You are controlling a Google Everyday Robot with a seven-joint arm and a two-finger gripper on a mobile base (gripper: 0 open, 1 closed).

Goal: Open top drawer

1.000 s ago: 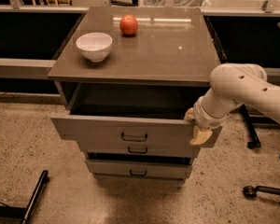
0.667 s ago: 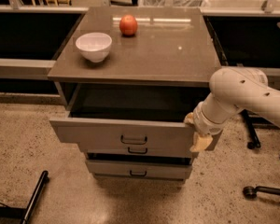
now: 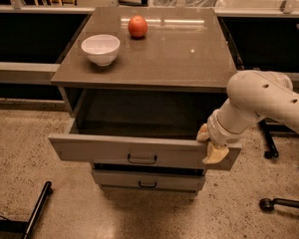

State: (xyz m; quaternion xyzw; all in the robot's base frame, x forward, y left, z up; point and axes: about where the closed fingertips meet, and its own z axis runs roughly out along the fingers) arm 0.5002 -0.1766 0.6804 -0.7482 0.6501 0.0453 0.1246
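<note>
- Camera view. The top drawer (image 3: 114, 151) stands well out from under the table (image 3: 189, 59), its interior dark and apparently bare as far as can be seen. Its flat front hangs over the lower drawer (image 3: 169, 180), which sits closed.
- The pincer (image 3: 211, 144) is at the right end of the top drawer's front, over its upper edge and touching it, well apart from the small dark bar handle (image 3: 142, 159) at centre.
- The pincer is partly spread, not pressed together; whether it is pinching the front edge cannot be told from here.
- Judgement: contact at the edge rather than the handle suggests the white arm (image 3: 259, 101) hooks the front from the side to draw it outward. The arm reaches in from the right, so that corner is the nearest purchase.
- Judgement: the task looks close to done. The off-centre pull could skew the drawer on its runners.
- On the table: a white bowl (image 3: 100, 49) at front left and an apple (image 3: 137, 26) behind it, apart from each other and back from the front edge, so drawer travel should not disturb them.
- Table top is smooth grey-brown and glossy, with light reflections.
- Room: speckled terrazzo-like floor (image 3: 20, 148), dark chair-base legs with casters (image 3: 281, 203) at right, and dark recesses either side of the table.
</note>
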